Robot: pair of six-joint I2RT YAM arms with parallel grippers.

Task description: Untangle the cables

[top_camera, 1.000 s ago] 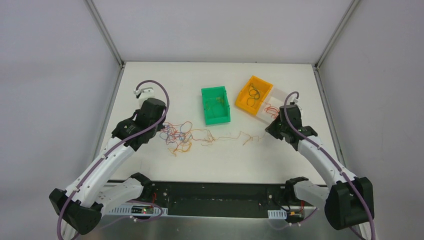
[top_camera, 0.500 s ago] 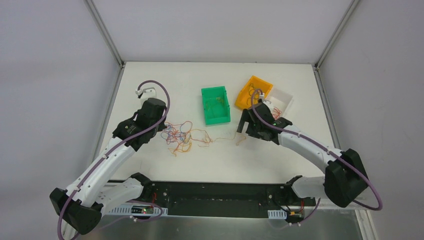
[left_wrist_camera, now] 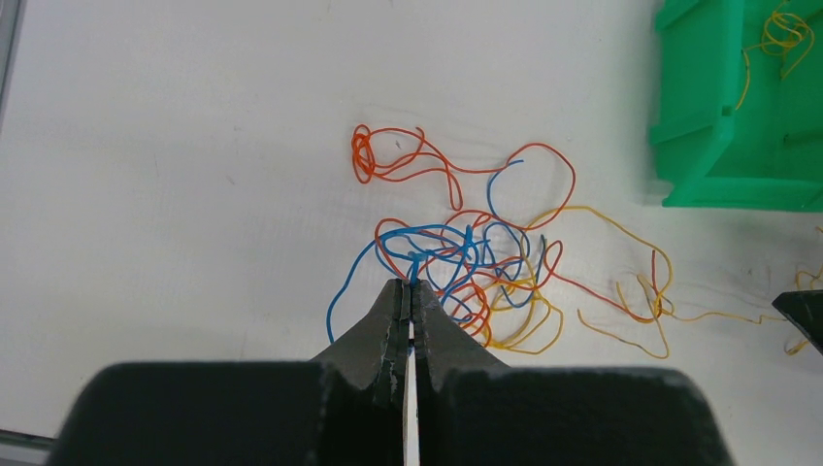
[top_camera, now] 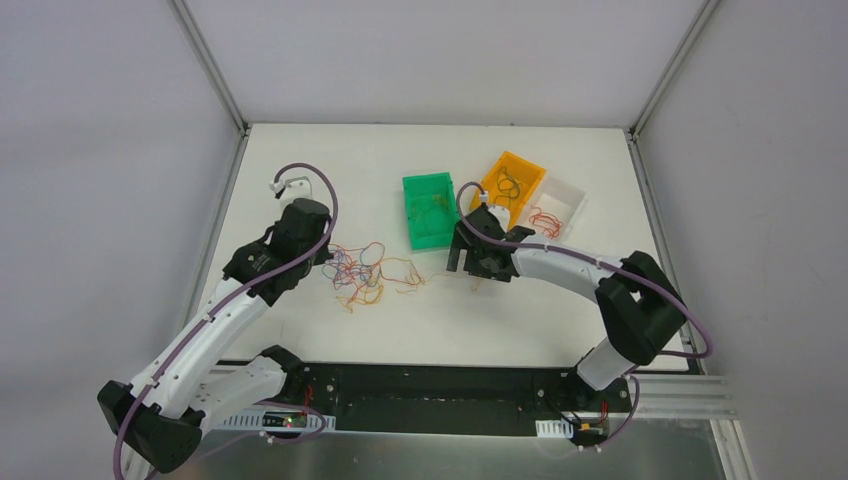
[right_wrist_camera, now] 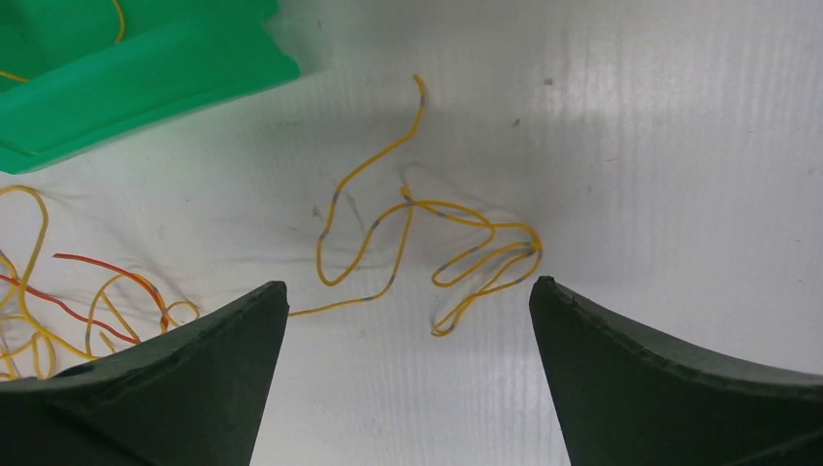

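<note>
The cables (top_camera: 365, 270) lie as a tangle of orange, red, blue and yellow strands left of the table's middle. My left gripper (left_wrist_camera: 411, 283) sits at the tangle's near edge, shut on a blue cable (left_wrist_camera: 427, 238) pinched at its tips. In the top view the left gripper (top_camera: 325, 257) is at the tangle's left side. A looped yellow cable (right_wrist_camera: 427, 243) trails right from the tangle. My right gripper (right_wrist_camera: 408, 286) hovers over it, jaws wide open and nothing between them. From above, the right gripper (top_camera: 465, 262) is just below the green bin.
A green bin (top_camera: 432, 210) with a yellowish strand stands at the table's middle. An orange bin (top_camera: 508, 188) with dark and yellow strands and a white bin (top_camera: 555, 210) with red strands sit to its right. The green bin's corner (right_wrist_camera: 136, 58) is close above my right fingers.
My right arm swung left from the white bin to below the green bin, and its gripper went from shut to open. The left arm has stayed put.
</note>
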